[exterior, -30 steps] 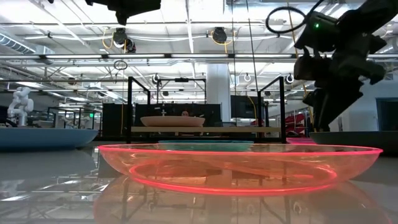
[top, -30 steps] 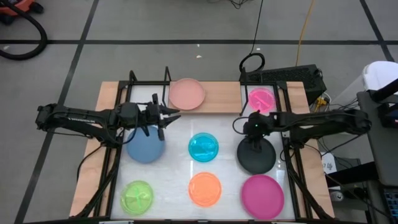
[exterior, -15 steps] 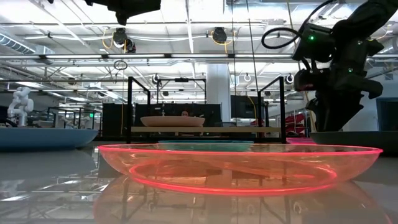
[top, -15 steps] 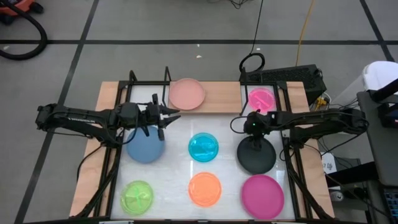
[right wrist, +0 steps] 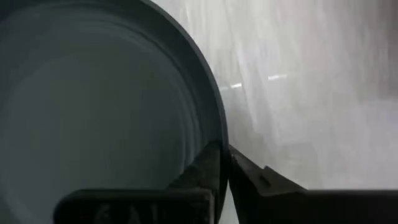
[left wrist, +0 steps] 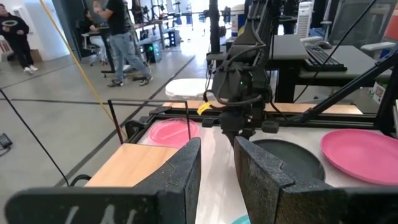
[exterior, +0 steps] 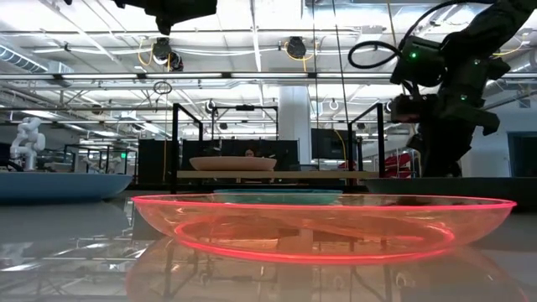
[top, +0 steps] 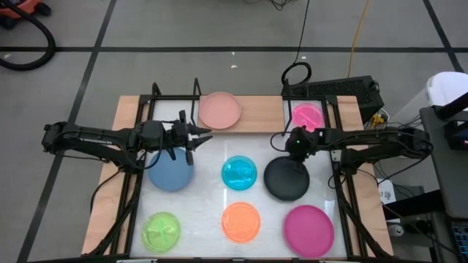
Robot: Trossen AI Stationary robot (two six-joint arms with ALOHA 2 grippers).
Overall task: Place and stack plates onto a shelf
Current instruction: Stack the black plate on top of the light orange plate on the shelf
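The shelf (top: 259, 115), a light-wood board, runs along the table's far edge. It carries a pale pink plate (top: 219, 109) and has a small magenta plate (top: 307, 115) on the tabletop to its right. Blue (top: 170, 175), cyan (top: 239, 172), lime (top: 161, 231), orange (top: 240, 221) and large magenta (top: 308, 230) plates lie on the white tabletop. My right gripper (top: 293, 155) is shut on the black plate (top: 287, 179), right of centre. My left gripper (top: 201, 134) hovers open over the blue plate's far edge with nothing between its fingers (left wrist: 189, 171). My right gripper pinches the black plate's rim (right wrist: 214, 134) on its far side, one finger inside the plate and one outside. The fingers come from above, pointing down. The plate lies about level; I cannot tell whether it is clear of the table.
Black metal frame uprights (top: 196, 95) stand at the shelf's ends, and more run along the table's left and right sides. The orange plate (exterior: 319, 226) fills the front of the low view. People stand in the room beyond the table (left wrist: 124, 37).
My right gripper has come down onto the black plate's far rim and taken hold of it. The black plate has shifted toward the cyan plate.
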